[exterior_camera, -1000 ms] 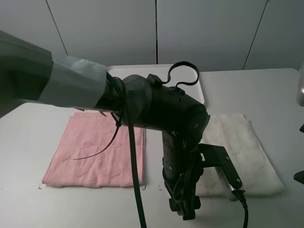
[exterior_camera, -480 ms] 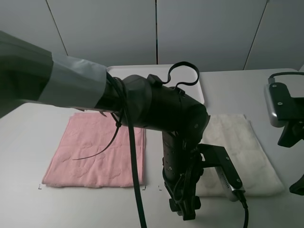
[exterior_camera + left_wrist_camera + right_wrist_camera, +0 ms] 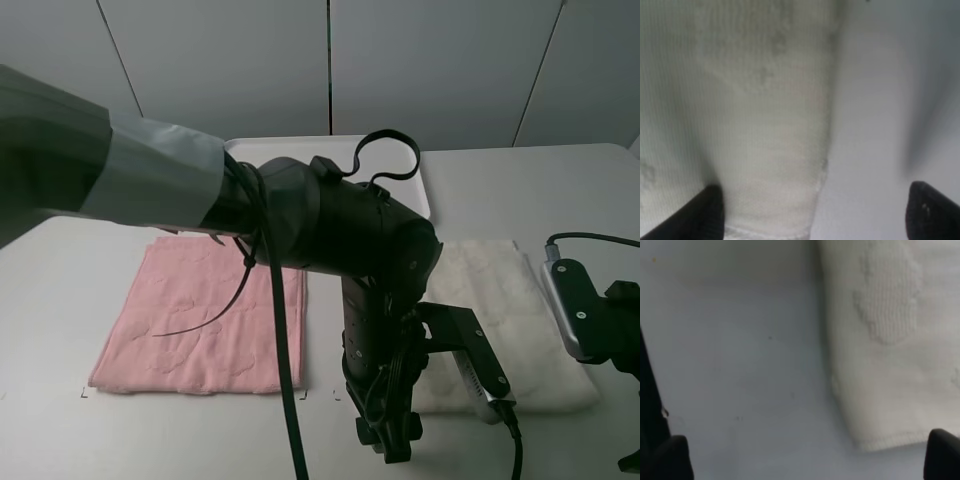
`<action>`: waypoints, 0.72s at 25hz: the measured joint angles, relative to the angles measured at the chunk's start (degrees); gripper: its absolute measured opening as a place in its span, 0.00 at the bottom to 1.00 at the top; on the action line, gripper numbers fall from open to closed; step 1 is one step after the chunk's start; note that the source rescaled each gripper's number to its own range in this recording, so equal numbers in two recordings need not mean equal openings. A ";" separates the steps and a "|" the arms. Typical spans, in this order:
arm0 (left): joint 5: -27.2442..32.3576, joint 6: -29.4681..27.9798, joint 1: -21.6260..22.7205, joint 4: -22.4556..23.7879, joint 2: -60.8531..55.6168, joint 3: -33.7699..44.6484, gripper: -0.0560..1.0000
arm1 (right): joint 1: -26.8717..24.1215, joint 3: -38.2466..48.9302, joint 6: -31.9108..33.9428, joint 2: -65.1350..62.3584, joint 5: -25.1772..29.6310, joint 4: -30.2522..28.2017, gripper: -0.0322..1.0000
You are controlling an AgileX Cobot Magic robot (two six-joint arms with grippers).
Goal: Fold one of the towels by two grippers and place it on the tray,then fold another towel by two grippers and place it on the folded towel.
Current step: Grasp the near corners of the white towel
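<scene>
Exterior high view: a cream towel, terry cloth with a faint embossed pattern, is laid flat on the table, beside a pink towel and near the white tray. Left gripper and right gripper jaws are spread wide above its corners.

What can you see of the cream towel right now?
The cream towel is off-white terry with a faint embossed pattern. It lies flat on the table, right of the pink towel. The left arm hides part of it. The left gripper and right gripper, both open, hang over its near corners; contact unclear.
</scene>
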 joint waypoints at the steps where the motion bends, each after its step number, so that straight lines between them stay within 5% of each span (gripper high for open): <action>1: 0.00 0.00 0.00 0.12 0.00 0.00 0.95 | 0.00 0.81 -0.71 0.00 -1.31 -0.12 1.00; 18: -0.11 0.00 -0.13 1.60 0.00 0.00 0.95 | 0.00 1.95 -2.49 8.16 -9.31 -2.32 1.00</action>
